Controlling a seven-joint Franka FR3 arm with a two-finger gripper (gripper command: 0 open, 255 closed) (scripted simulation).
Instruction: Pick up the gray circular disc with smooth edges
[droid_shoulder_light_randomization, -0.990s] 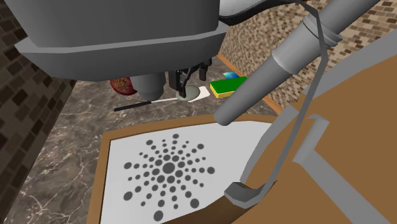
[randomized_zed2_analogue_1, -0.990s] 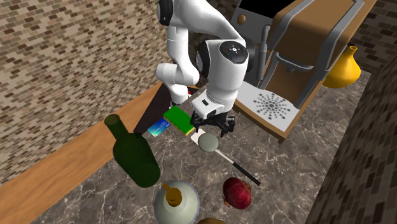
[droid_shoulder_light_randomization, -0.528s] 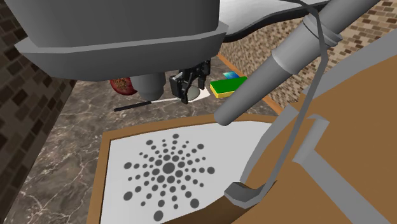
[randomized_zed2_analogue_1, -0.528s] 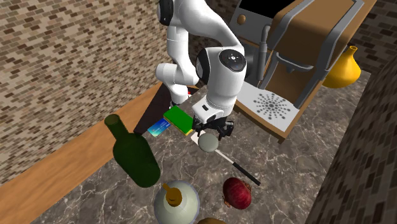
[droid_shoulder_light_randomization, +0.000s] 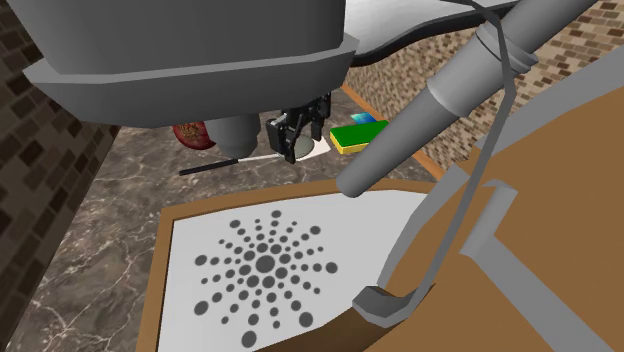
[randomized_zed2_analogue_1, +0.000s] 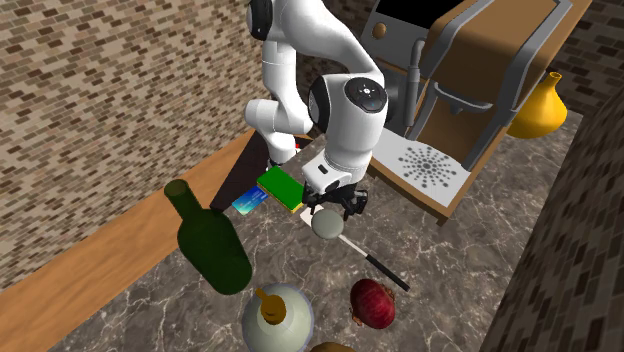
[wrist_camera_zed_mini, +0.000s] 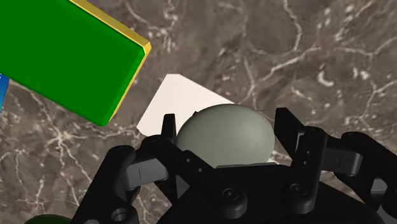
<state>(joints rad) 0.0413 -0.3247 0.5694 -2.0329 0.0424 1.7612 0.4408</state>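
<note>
hand dropped lower, now around gray disc

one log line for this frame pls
phase: grasp | gripper: low, around gray disc | disc: on white card, beside green block | lift: not yet

A white Franka arm folds down from its shoulder, wrist bent so the black gripper points downward. Its two fingers are open on either side of a grey disc, not yet clasping it.
</note>
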